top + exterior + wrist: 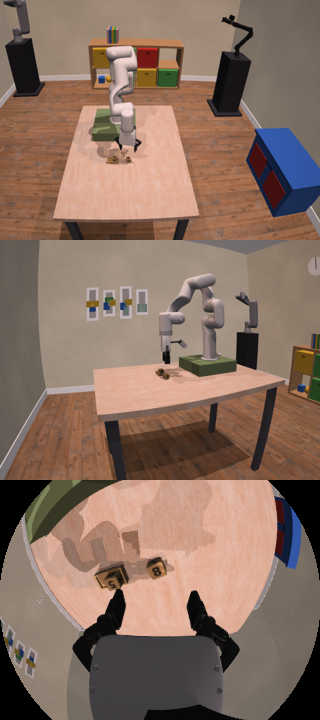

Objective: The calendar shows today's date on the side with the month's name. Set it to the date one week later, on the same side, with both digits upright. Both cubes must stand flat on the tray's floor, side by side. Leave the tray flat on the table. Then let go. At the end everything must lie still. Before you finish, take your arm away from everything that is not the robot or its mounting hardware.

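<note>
The small wooden tray (109, 162) (157, 373) (98, 579) lies on the table. One brown cube (114, 158) (161, 371) (113, 583) stands in it, at its right end in the top view. A 5 shows on this cube in the wrist view and what looks like a 2 on its side in the exterior view. The other cube (128, 159) (166, 376) (156, 569) is on the table beside the tray, apart from it. It shows an 8 in the wrist view and what looks like a 7 in the exterior view. My gripper (128, 149) (167, 362) (156, 597) is open and empty, above the table near the cubes. The month's name is not legible.
The green base block (104, 136) (217, 368) (65, 511) under the arm stands on the table (129, 191) (134, 395) behind the tray and cubes in the top view. The blue cabinet (286, 155) and the shelf (136, 42) stand off the table.
</note>
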`<action>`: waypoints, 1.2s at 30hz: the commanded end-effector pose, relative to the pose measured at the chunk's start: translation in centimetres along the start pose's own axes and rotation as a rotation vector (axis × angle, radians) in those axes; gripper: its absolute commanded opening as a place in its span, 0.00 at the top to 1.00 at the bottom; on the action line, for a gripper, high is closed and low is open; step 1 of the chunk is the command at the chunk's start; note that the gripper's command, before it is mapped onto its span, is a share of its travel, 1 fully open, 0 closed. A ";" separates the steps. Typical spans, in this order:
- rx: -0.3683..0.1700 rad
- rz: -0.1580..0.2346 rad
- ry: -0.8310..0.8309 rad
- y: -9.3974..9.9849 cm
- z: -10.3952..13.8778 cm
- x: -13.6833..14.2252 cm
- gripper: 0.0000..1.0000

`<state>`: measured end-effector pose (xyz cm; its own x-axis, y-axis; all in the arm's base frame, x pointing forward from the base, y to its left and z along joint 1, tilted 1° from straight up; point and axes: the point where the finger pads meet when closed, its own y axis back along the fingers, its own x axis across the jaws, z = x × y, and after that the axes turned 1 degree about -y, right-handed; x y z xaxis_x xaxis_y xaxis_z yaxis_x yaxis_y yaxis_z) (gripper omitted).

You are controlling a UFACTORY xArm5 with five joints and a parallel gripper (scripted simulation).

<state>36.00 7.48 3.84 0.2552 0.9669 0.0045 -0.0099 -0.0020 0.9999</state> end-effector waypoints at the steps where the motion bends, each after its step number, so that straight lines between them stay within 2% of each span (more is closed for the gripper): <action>1: -0.003 0.001 0.156 0.0 0.1 0.1 0.00; 8: -0.003 0.001 0.383 -0.2 0.1 0.1 0.00; 16: -0.003 0.001 0.443 -0.2 0.1 0.1 0.00; 17: -0.003 0.001 0.443 -0.2 0.1 0.1 0.53; 36: -0.003 0.001 0.443 -0.2 0.1 0.1 0.53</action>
<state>35.95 7.51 3.50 -0.1838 0.9830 0.0002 -0.0101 -0.0021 0.9999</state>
